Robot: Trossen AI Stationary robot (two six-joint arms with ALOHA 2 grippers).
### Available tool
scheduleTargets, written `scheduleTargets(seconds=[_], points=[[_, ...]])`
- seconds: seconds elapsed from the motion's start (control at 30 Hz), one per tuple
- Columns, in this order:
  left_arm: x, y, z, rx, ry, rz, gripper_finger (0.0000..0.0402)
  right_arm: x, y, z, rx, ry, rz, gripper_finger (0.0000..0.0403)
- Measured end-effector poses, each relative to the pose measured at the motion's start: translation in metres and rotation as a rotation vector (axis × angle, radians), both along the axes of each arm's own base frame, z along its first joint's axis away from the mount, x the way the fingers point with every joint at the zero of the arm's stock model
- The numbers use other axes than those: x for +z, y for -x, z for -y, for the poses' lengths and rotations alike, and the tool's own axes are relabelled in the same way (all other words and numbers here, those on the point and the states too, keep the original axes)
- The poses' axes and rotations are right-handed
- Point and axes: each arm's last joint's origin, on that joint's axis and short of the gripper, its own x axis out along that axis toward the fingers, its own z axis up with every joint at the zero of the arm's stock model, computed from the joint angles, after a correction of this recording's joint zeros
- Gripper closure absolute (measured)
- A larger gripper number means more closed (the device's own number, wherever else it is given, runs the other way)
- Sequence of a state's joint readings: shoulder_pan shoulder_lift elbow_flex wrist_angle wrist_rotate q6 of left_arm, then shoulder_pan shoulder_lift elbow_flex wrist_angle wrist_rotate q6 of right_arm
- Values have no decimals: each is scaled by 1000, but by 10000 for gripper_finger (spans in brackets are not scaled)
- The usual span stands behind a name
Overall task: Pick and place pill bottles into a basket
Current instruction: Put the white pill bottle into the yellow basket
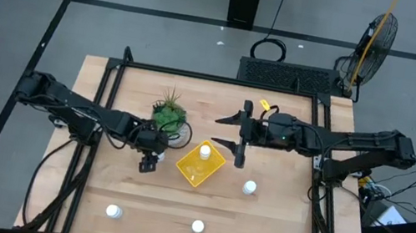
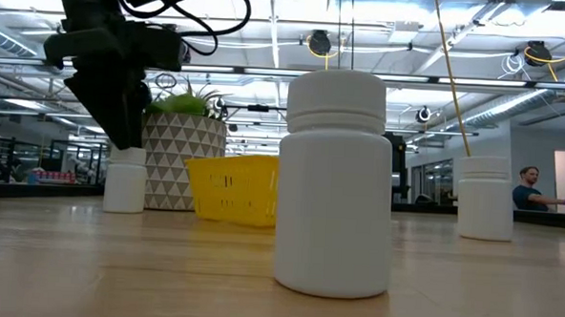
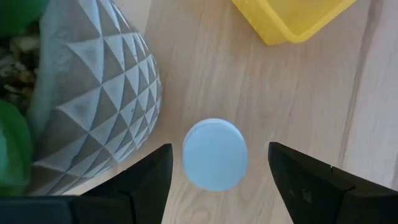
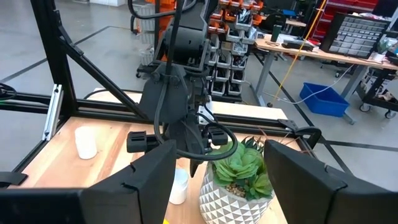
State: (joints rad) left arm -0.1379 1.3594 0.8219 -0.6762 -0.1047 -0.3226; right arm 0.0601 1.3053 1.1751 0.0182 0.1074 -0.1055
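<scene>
My left gripper [image 1: 150, 160] is open and points down just above a white pill bottle [image 3: 214, 154] that stands on the table beside the plant pot [image 3: 93, 99]. Its fingers stand on either side of the cap without touching it. In the low view the left gripper [image 2: 117, 113] hangs over this bottle [image 2: 126, 180]. The yellow basket [image 1: 211, 172] holds one bottle [image 1: 205, 150]. My right gripper [image 1: 226, 133] is open and empty, held above the table just to the far right of the basket. Three more bottles [image 1: 249, 188] [image 1: 197, 226] [image 1: 114, 212] stand on the table.
The white patterned pot with a green plant [image 1: 170, 117] stands right beside the left gripper, on its far side. A black frame [image 1: 223, 79] runs round the table's far and side edges. A person [image 2: 528, 188] sits far off in the room.
</scene>
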Motion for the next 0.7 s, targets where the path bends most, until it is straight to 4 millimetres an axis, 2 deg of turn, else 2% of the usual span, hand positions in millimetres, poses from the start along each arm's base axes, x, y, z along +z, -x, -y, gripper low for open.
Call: scheduleTargets(seconds=[0.7], points=[[-2, -2, 1, 7, 16, 5, 130, 0, 0, 0, -1, -7, 0, 165]])
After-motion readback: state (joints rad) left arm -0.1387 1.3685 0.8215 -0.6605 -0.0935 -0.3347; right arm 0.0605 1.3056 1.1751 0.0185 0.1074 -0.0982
